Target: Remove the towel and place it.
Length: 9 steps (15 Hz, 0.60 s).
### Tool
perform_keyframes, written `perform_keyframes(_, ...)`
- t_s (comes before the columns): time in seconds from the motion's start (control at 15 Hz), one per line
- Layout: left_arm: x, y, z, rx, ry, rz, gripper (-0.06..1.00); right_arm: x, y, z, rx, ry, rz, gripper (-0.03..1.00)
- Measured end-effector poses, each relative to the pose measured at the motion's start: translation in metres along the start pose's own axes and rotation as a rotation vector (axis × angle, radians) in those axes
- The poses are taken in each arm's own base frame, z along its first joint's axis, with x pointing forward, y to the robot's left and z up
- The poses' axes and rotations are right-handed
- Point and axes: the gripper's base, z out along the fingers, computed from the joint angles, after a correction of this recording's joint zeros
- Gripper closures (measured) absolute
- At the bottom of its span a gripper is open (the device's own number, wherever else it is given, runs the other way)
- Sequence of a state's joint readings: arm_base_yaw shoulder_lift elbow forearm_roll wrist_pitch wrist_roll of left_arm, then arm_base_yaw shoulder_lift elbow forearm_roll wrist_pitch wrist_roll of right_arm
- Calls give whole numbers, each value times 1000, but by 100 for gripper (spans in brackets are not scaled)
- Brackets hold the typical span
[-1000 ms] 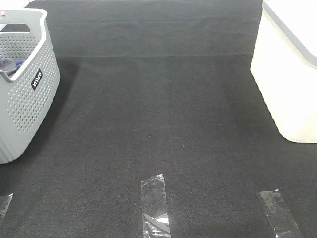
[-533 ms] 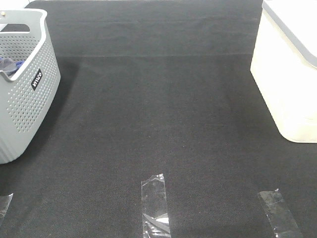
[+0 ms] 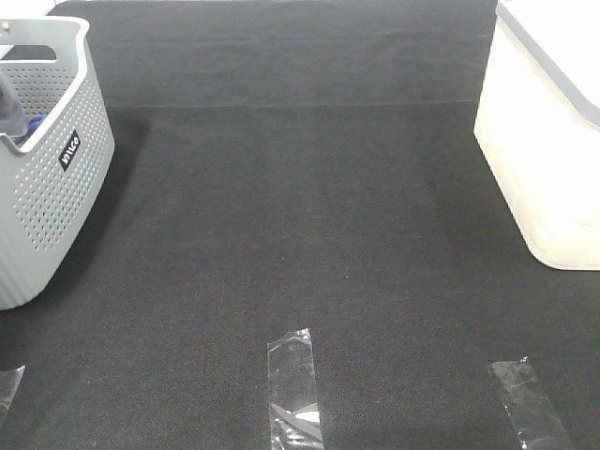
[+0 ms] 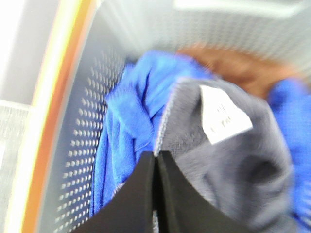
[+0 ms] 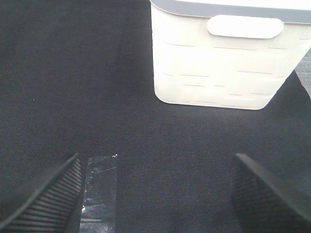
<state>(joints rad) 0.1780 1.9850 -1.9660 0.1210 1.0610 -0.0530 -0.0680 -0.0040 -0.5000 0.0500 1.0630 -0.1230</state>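
Note:
The slate-grey towel (image 4: 233,165) with its small white tag (image 4: 221,114) lies bunched in the grey perforated basket (image 4: 82,145). My left gripper (image 4: 156,158) is shut, its black fingers pinching the towel's hemmed edge. In the exterior high view a grey fold of the towel (image 3: 7,105) shows just above the rim of the basket (image 3: 56,197) at the far left; neither gripper shows there. My right gripper (image 5: 155,194) is open and empty, well above the black mat (image 5: 97,87).
A brighter blue cloth (image 4: 131,111) and a brown cloth (image 4: 233,68) lie in the basket beside the towel. A white bin (image 3: 548,150) stands at the right (image 5: 223,58). Clear tape strips (image 3: 292,375) mark the mat (image 3: 300,216) near its front edge.
In the exterior high view a grey fold of towel has risen at the basket's left edge, with the blue cloth still showing beside it. Nothing else has moved.

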Motion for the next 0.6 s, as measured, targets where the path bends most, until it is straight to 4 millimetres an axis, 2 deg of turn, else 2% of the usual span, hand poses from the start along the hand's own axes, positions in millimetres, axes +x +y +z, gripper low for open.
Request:
perform_keyframes(0.27, -5, -9, -96, 200, -200, 53, 94, 0, 0, 0, 0, 0, 0, 19)
perform_keyframes(0.47, -1, -21, -160, 388, -381, 160, 94, 0, 0, 0, 0, 0, 0, 19)
perform_keyframes(0.53, 3, -26, -192, 480, -474, 185, 94, 0, 0, 0, 0, 0, 0, 19)
perform_keyframes(0.6, 5, -29, -208, 531, -527, 191, 94, 0, 0, 0, 0, 0, 0, 19)
